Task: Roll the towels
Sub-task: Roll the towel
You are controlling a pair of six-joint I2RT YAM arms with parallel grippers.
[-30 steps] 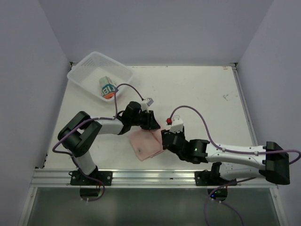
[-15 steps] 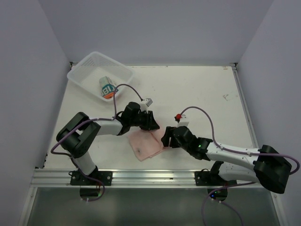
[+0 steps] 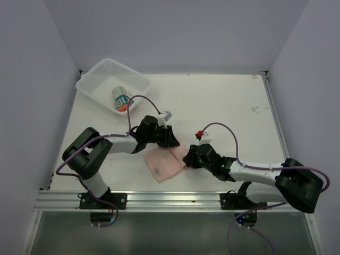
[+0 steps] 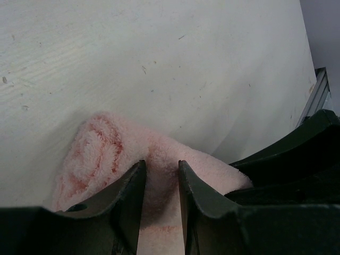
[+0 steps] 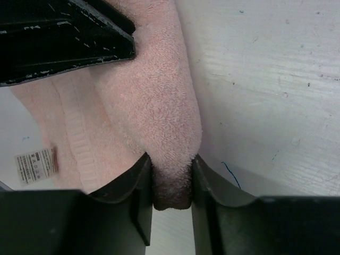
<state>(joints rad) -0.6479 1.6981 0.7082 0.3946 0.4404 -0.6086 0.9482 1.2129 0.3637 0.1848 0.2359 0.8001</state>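
From above, the pink towel [image 3: 164, 164] lies flat on the white surface [image 3: 228, 101] near its front edge, between the two arms, with its sides skewed to the surface edges. The left gripper [image 3: 169, 140] sits on its far edge and the right gripper [image 3: 187, 158] on its right edge; how far either is closed cannot be read here. The printed towel [image 3: 121, 98] lies bundled in the white mesh basket [image 3: 106, 70] at the far left, orange end toward the arms.

At the left wrist, the gripper pinches a raised fold of looped terry pile. The corner beyond it curls into a soft hump.

At the right wrist, the gripper clamps a thick rounded fold that runs away from the camera. Only this view shows a ribbed hem band and a sewn-in white label [image 5: 36, 164].
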